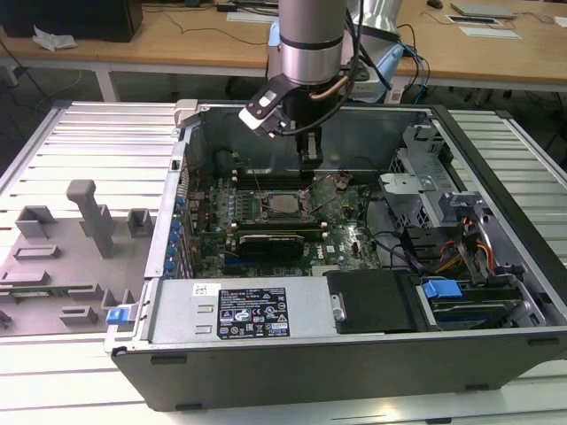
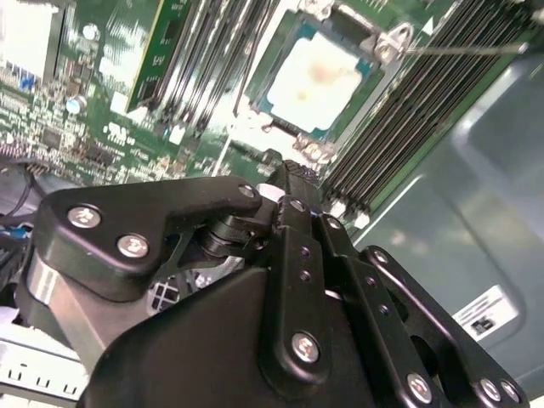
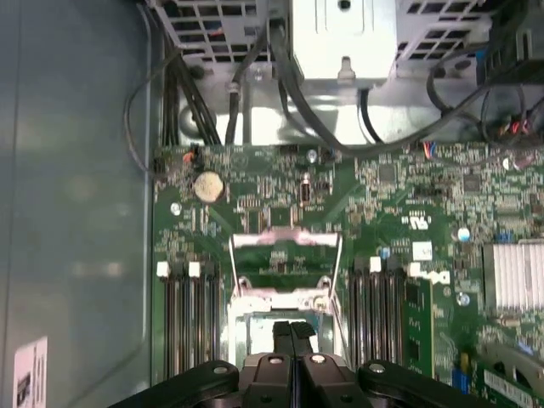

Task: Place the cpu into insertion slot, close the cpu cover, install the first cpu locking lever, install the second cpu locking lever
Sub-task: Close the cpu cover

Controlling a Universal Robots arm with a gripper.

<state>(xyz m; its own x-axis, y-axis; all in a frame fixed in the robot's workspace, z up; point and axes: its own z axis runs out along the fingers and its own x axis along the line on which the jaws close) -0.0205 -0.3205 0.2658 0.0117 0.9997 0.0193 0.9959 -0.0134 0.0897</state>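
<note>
Silvery-grey, the cpu lies flat in the insertion slot, between two banks of long memory slots on the green motherboard. In the first wrist view the cpu cover, a thin metal frame, sits just past the slot, with board showing through its window. The pincer hangs over the slot's edge, black fingers pressed together with nothing between them. The board lies in an open computer case, the slot toward its far wall in the exterior view. The case stands on the slatted metal desk, with grey blocks on the desk at the exterior view's left.
</note>
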